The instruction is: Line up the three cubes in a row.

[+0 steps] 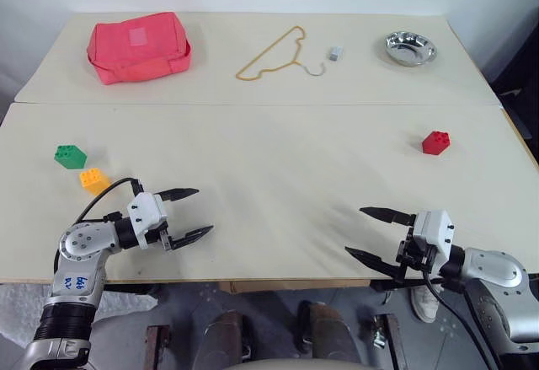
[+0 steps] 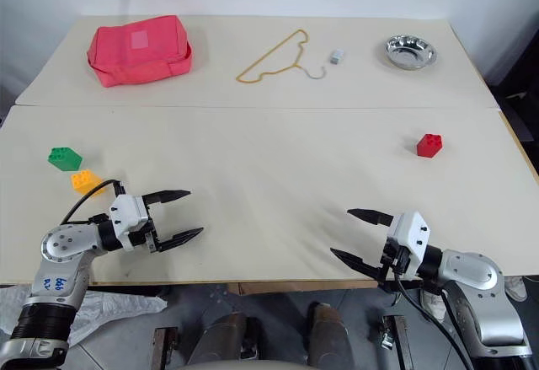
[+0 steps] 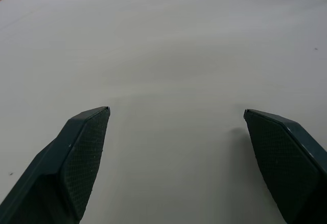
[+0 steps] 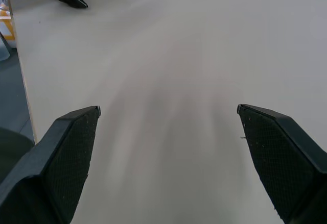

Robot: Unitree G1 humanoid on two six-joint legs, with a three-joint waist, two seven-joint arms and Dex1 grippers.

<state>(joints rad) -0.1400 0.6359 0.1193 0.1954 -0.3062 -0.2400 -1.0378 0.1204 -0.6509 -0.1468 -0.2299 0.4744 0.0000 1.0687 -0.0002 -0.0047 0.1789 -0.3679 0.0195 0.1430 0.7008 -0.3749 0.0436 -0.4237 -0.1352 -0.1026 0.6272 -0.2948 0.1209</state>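
From the head camera: the green cube and yellow-orange cube sit close together at the table's left, the red cube far right. Wrist views: the left gripper and right gripper both gape wide, empty, over bare tabletop.

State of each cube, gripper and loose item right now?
Red cube: upright, alone.
Green cube: upright, beside the yellow-orange cube.
Yellow-orange cube: upright.
Left gripper: open, empty.
Right gripper: open, empty.
Pink pouch: closed.
Steel bowl: upright, empty.
Hanger: lying flat.
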